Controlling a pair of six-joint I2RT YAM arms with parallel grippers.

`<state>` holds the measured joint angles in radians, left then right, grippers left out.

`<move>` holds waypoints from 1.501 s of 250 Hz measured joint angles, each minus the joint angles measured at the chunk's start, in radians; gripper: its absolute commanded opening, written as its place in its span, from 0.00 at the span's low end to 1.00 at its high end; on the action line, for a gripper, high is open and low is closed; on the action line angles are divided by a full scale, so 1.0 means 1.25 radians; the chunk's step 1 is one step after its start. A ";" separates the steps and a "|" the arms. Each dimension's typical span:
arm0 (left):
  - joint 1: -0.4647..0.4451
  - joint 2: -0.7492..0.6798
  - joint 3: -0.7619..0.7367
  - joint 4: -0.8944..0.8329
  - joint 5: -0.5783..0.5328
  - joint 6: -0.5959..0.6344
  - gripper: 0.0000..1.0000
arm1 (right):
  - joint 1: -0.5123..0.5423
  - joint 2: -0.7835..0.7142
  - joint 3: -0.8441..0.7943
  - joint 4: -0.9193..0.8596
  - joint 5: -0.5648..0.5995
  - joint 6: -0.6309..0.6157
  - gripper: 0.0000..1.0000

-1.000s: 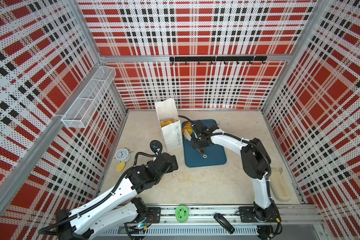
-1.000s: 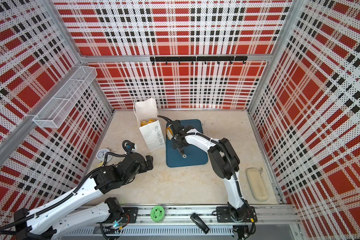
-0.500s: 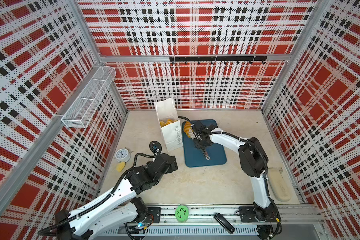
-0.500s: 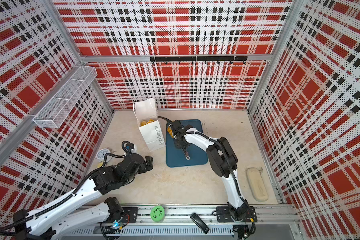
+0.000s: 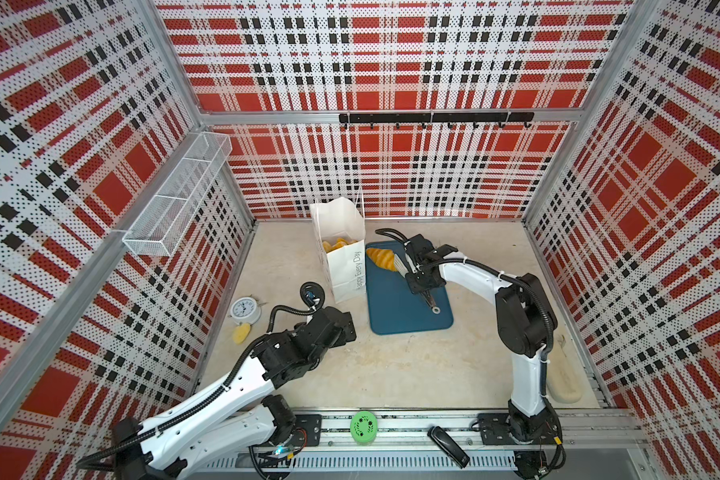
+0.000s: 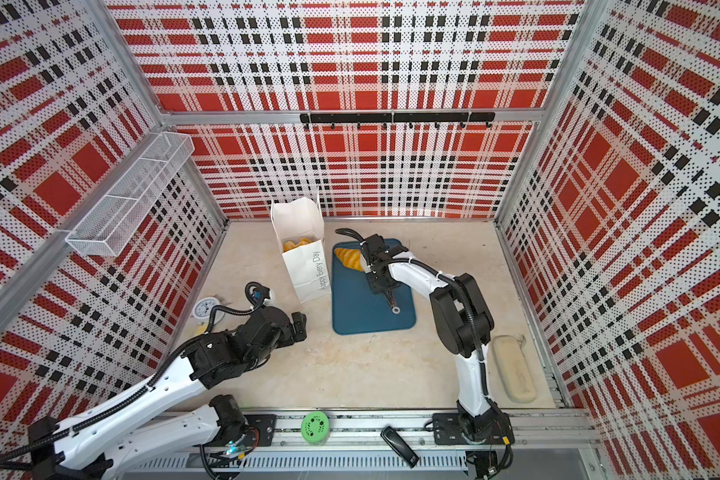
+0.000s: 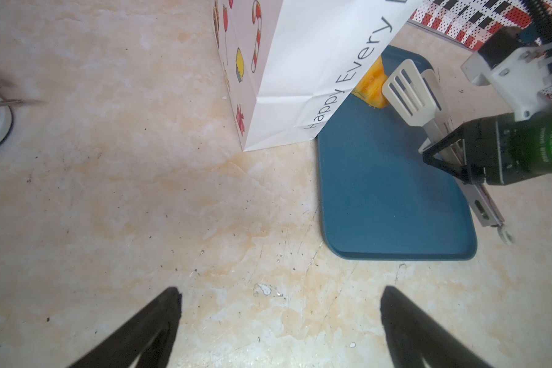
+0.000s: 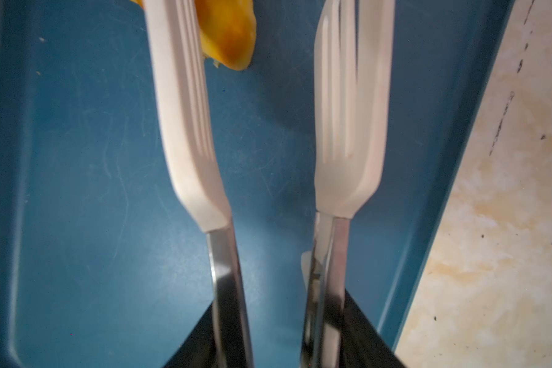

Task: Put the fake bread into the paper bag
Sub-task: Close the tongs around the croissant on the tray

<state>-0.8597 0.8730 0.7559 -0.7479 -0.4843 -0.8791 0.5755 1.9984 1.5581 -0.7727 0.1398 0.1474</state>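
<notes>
In both top views, your paper bag (image 5: 344,266) stood upright with golden pastries (image 5: 335,245) inside. One croissant (image 5: 381,258) lay just beside the bag on the teal tray (image 5: 395,316). Your right gripper (image 5: 418,276) was clamped on the tongs (image 5: 400,262) by that croissant.

From the left wrist, your left gripper (image 7: 279,291) hung spread wide over the table (image 7: 141,191), near the bag's foot.

From the right wrist, the tongs' blades stood apart. The croissant's (image 8: 230,38) end showed in the gap, close by one blade.
</notes>
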 measured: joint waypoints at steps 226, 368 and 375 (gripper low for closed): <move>-0.032 0.054 0.002 0.022 0.026 -0.002 0.99 | -0.030 -0.049 -0.098 0.248 0.039 -0.384 0.64; -0.034 0.023 0.002 0.029 0.033 -0.006 0.99 | -0.038 0.030 -0.066 0.239 -0.021 -0.470 0.66; -0.034 0.026 0.002 0.029 0.033 -0.006 1.00 | -0.038 0.035 -0.058 0.238 -0.021 -0.470 0.65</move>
<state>-0.9024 0.9051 0.7582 -0.7113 -0.4427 -0.8864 0.5274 2.0418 1.4853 -0.4751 0.1131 -0.4404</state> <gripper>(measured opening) 0.994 0.656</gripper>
